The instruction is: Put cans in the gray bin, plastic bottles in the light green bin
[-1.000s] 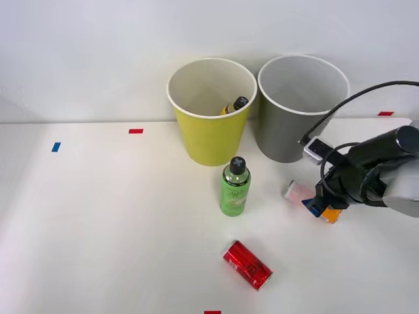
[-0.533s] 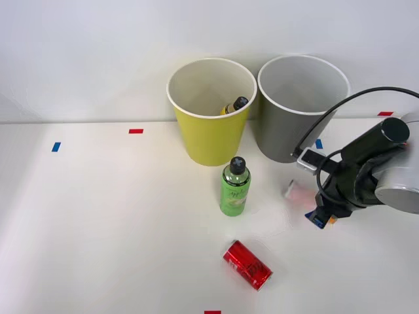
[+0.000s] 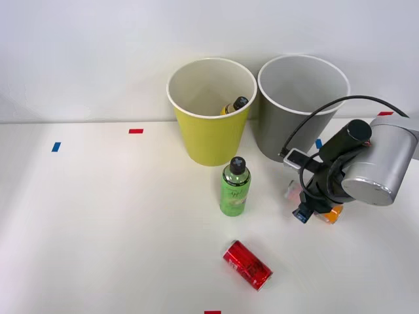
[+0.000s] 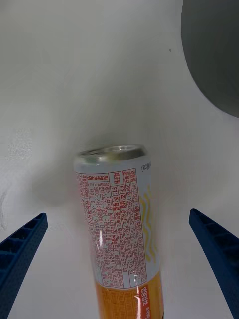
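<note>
Largest first: the light green bin (image 3: 211, 124) already holds one black-capped yellowish bottle (image 3: 233, 105), so a part of the sorting looks done. The gray bin (image 3: 296, 118), touching it on the right, shows nothing inside as far as can be seen. Three things are left on the white bench (image 3: 111, 222): the green bottle (image 3: 234, 187) standing upright just in front of the light green bin, the red can (image 3: 248, 264) lying nearer the robot, and the pale can with an orange end (image 4: 119, 229) lying near the gray bin. The right gripper (image 3: 315, 212) hovers over that can with its jaws released, one blue finger (image 4: 21, 251) on either side, not touching. Behind the bins stands a plain pale wall; small red and blue tape marks dot the bench.
</note>
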